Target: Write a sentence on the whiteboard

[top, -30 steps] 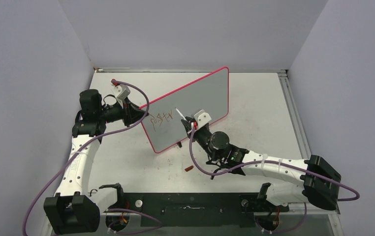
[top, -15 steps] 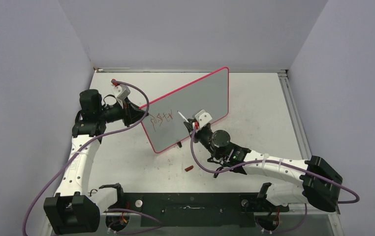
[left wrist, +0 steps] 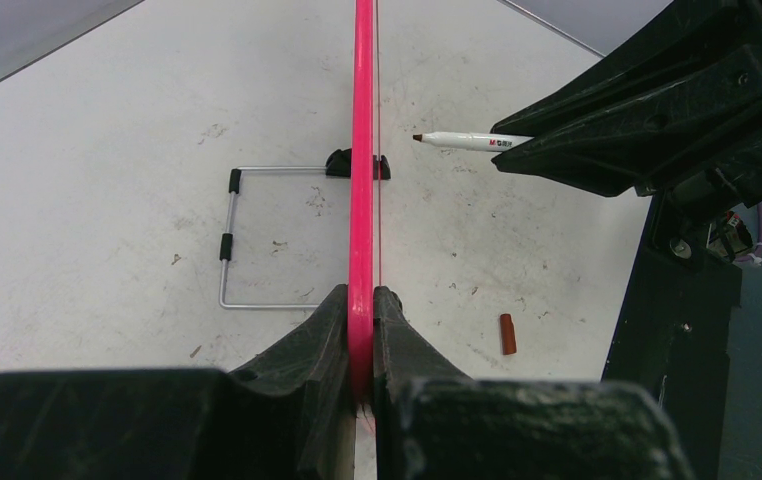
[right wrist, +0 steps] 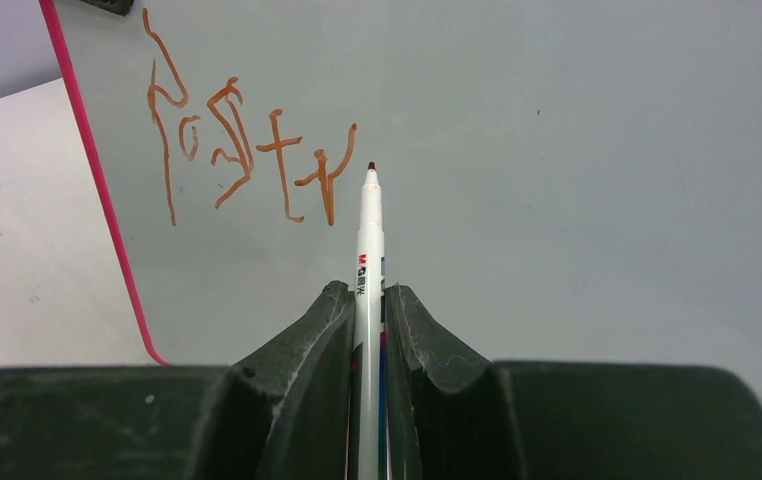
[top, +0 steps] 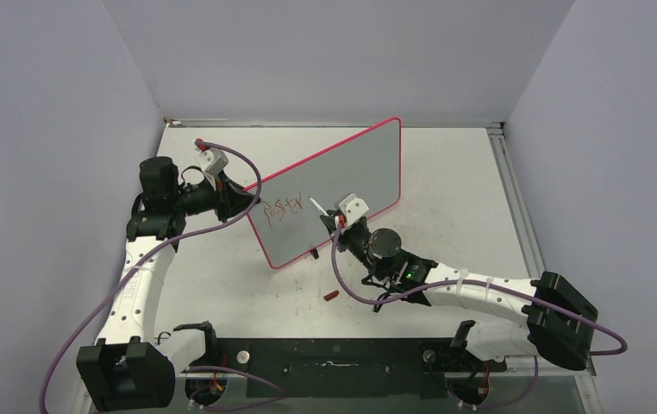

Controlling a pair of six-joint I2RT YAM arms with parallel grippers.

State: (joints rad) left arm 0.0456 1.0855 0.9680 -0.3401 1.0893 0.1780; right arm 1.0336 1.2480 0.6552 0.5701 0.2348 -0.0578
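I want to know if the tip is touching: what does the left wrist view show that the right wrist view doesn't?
Only left wrist: the whiteboard edge-on, clamped in the left gripper, the marker tip apart from it, a wire stand, a brown cap. Only right wrist: the sentence, reading roughly "posty". Both: whiteboard, and marker held by the right gripper.

High fixed view from the near edge, down over the table (top: 454, 172), left wrist view close, edge-on along the whiteboard (left wrist: 362, 150), right wrist view close, facing its front, both sharing the marker (right wrist: 368, 230).
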